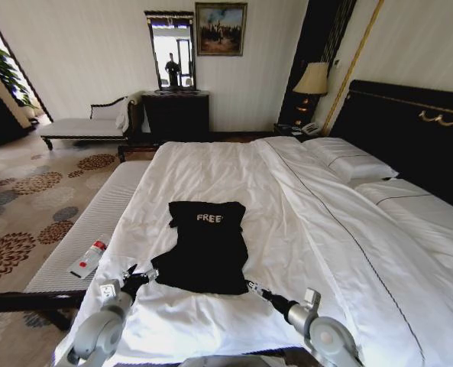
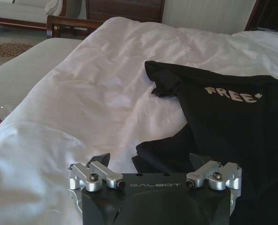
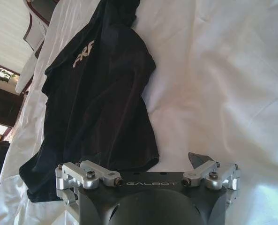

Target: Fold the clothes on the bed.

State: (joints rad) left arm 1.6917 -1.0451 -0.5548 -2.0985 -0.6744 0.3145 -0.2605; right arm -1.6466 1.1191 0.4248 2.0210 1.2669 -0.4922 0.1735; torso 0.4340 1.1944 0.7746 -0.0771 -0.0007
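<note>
Lying flat: one T-shirt point(image 1: 207, 248) | one bed point(image 1: 325, 252) | two tools, spread

Grey bench point(image 1: 96, 222) bearing red-capped bottle point(image 1: 88, 258)

The black T-shirt point(image 1: 208, 245) lies on the bed point(image 1: 325, 252), a gripper at each hem corner.

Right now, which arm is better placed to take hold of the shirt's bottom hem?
Probably the right. The left pincer sits open at the black T-shirt hem's near corner, where cloth bunches. The right pincer, also open, has the right hem corner between its fingers.
</note>
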